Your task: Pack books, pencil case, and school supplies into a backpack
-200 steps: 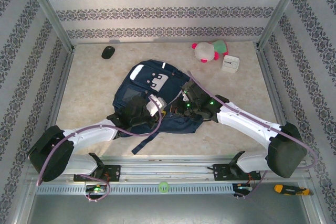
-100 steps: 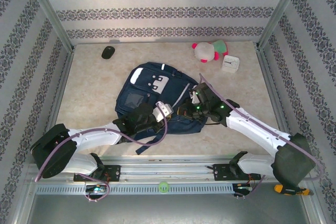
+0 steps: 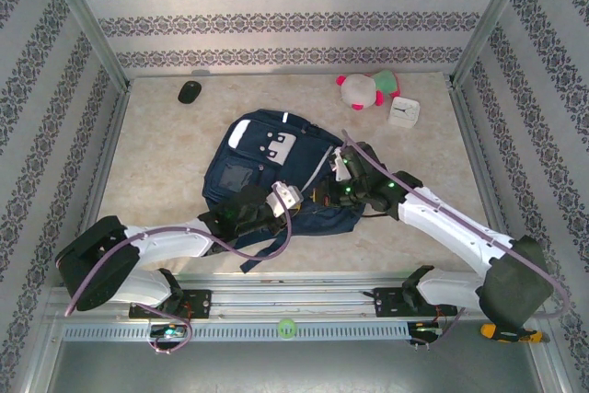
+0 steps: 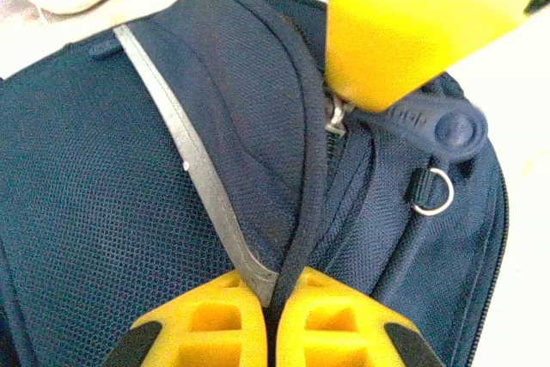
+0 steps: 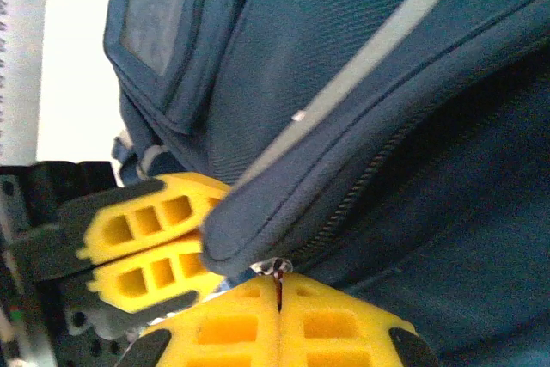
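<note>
Two pairs of fingers are pressed together on the backpack [image 3: 267, 163], which is laid mid-bench [image 3: 156, 163]: its flap edge [image 4: 215, 212] is pinched by the left fingers [image 4: 219, 320], its zip pull [image 5: 277, 266] by the right fingers [image 5: 232, 328]. Only the zipping is judged left. Plush toy [image 3: 366, 89], clock [image 3: 403, 111] and mouse [image 3: 190, 91] are set far off, obstructing nothing.

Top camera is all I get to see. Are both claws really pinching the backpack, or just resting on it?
Observer: In the left wrist view, the left gripper is shut on a folded edge of the backpack.
Operator: What about the other claw?
Observer: In the right wrist view, the right gripper is shut too, with the zipper pull at its tips.
Operator: Is anything shiny near there?
Observer: Yes, the left wrist view shows a small metal ring on a loop just beside that pull.
</note>
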You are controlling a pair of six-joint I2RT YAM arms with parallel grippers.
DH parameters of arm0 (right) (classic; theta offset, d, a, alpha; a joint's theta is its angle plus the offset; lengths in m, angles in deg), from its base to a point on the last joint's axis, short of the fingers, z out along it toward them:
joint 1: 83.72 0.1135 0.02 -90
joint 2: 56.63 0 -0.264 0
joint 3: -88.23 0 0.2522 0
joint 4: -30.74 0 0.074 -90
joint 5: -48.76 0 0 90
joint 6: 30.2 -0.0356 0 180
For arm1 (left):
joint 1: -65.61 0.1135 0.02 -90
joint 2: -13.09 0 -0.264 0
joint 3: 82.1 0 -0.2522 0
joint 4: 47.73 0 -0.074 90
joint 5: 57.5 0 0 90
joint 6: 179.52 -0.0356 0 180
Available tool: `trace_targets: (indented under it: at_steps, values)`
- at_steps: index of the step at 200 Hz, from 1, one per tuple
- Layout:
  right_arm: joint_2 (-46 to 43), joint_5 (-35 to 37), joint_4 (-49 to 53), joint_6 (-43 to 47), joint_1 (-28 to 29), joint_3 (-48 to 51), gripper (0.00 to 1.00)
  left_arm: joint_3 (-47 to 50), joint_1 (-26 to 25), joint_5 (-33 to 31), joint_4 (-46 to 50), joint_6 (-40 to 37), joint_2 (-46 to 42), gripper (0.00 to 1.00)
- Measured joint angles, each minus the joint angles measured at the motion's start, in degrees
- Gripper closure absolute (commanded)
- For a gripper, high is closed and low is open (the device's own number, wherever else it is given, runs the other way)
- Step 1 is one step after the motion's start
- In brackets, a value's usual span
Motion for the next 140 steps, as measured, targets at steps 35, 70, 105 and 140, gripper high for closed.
trace_targets:
  at_steps: [35,70,105,140]
  values:
    - [-4.3,5.2,3.5,11.2,-0.1,-0.2,1.00,-0.1,0.0,0.3,3.8,-2.3,-3.4,1.00]
    - [-5.7,8.6,2.9,19.8,-0.7,-0.1,0.96,-0.1,0.3,2.4,6.7,-3.6,-4.2,1.00]
    - [-4.8,9.0,2.8,27.1,2.2,-0.1,0.55,-0.9,0.3,4.0,8.4,-3.6,-4.2,1.00]
    - [-8.7,6.8,1.4,35.9,3.0,3.2,0.40,-1.9,0.4,5.8,10.1,-3.7,-4.2,1.00]
